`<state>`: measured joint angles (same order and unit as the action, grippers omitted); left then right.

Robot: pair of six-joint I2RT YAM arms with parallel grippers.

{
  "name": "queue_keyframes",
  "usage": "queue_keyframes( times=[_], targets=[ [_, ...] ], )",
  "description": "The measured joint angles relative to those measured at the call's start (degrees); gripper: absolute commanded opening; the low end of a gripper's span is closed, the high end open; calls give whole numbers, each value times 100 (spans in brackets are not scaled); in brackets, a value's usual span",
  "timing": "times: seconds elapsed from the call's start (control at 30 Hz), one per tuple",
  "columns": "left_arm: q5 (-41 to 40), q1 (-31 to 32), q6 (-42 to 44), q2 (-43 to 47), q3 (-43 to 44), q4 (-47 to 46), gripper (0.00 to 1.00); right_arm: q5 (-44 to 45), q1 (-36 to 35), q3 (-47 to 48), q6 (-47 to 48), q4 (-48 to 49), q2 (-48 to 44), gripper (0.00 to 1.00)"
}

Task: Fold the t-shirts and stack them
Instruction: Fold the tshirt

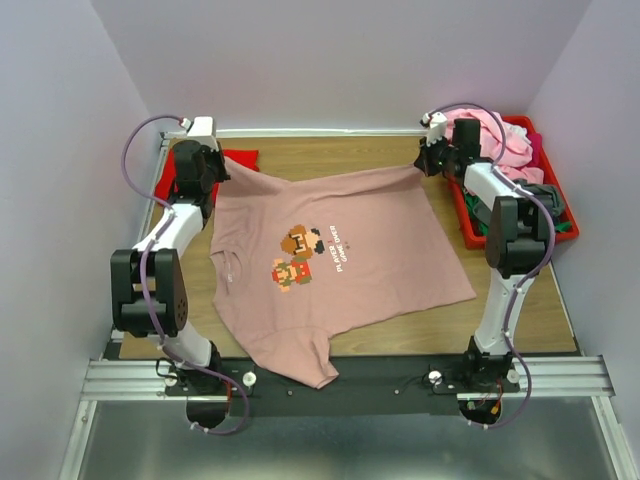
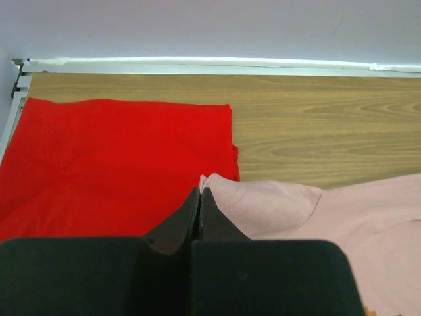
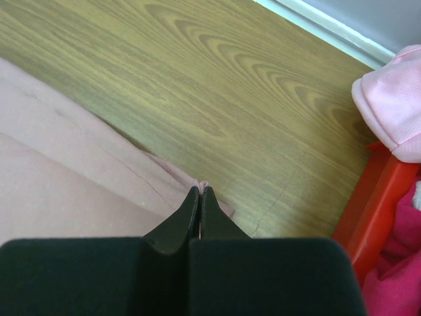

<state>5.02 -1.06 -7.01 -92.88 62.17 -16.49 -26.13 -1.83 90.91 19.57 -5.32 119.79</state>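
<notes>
A dusty-pink t-shirt [image 1: 350,260] with a small pixel-figure chest print lies spread across the wooden table, one sleeve hanging over the near edge. My left gripper [image 1: 218,176] is shut on its far-left edge; the left wrist view shows the fabric [image 2: 276,207] pinched between the closed jaws of that gripper [image 2: 200,191]. My right gripper [image 1: 424,160] is shut on the far-right corner; the right wrist view shows the hem [image 3: 99,171] clamped at that gripper [image 3: 200,189]. A bright red t-shirt [image 1: 240,158] lies flat at the far left corner and shows in the left wrist view [image 2: 112,158].
A red plastic bin [image 1: 470,225] stands at the right edge of the table, holding light pink [image 1: 500,140], grey and magenta garments. Its wall [image 3: 368,210] and a light pink garment [image 3: 395,99] show in the right wrist view. Walls close the table on three sides.
</notes>
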Motion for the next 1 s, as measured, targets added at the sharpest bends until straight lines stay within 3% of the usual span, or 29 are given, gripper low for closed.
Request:
queue_keyframes(
  times=[0.47,1.0],
  targets=[
    [308,0,-203,1228,-625,420,0,168,0,-210,-26,164,-55,0],
    [754,0,-295,1980,-1187,1084,0,341,0,-205,-131,249,-55,0]
  ],
)
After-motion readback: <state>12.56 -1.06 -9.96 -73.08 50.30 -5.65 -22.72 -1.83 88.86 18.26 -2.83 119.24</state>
